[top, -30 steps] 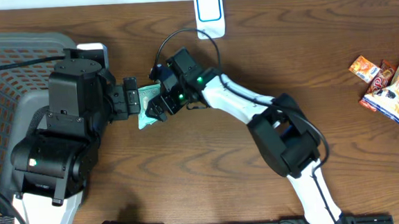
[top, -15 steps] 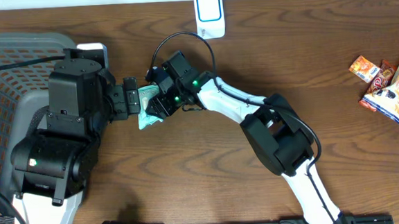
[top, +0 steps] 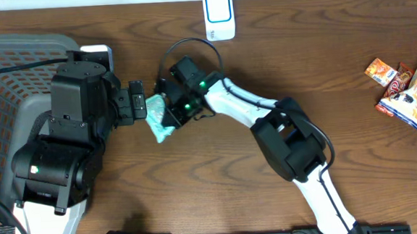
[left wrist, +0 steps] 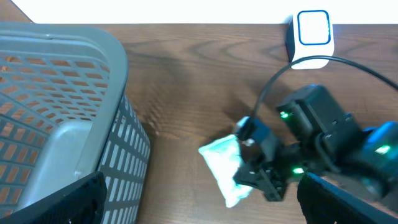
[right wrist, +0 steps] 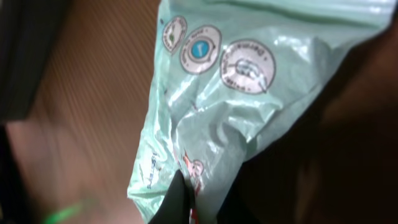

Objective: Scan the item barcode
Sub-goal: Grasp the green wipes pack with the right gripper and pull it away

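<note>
Progress looked partial: the right hand [top: 169,116] was pinching the green packet [top: 158,125] over the counter [top: 321,59], just beside the spread left hand [top: 138,105]. Carrying it to the white scanner [top: 219,15] at the far edge seemingly remained.

Basket [top: 3,71] and my left arm [top: 71,125] hog the left side, scanner's [top: 218,7] at the far edge, snacks [top: 406,90] far right, open table [top: 334,44] between.
</note>
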Controlling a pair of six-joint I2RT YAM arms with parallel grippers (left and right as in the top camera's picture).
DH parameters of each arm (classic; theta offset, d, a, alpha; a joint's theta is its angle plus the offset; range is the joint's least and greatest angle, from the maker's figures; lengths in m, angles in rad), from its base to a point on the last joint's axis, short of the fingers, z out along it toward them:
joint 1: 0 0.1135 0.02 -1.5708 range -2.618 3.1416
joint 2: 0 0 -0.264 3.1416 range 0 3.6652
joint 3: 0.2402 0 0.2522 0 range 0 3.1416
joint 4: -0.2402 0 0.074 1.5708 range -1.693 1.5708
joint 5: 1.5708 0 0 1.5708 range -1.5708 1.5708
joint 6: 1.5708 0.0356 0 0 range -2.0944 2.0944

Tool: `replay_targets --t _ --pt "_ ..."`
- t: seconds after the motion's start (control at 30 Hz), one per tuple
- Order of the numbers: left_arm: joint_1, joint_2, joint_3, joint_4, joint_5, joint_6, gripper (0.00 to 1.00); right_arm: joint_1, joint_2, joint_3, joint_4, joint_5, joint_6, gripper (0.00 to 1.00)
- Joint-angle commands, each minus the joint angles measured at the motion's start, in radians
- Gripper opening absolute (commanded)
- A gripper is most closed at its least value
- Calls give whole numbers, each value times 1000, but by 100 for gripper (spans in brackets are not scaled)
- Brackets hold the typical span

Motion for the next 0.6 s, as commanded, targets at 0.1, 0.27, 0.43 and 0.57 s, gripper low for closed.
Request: replay_targets --t 0.1,0.27,0.43,0.57 --pt "5 0 0 0 -9 2 98 -156 -101 -47 -270 139 130 2" --pt "5 0 0 0 -9 2 98 -271 -233 -47 -492 115 404 1" --pt "5 0 0 0 -9 2 98 -378 -330 -47 -779 90 741 2" --pt "5 0 0 0 -9 2 98 -436 -348 -47 -931 90 848 2"
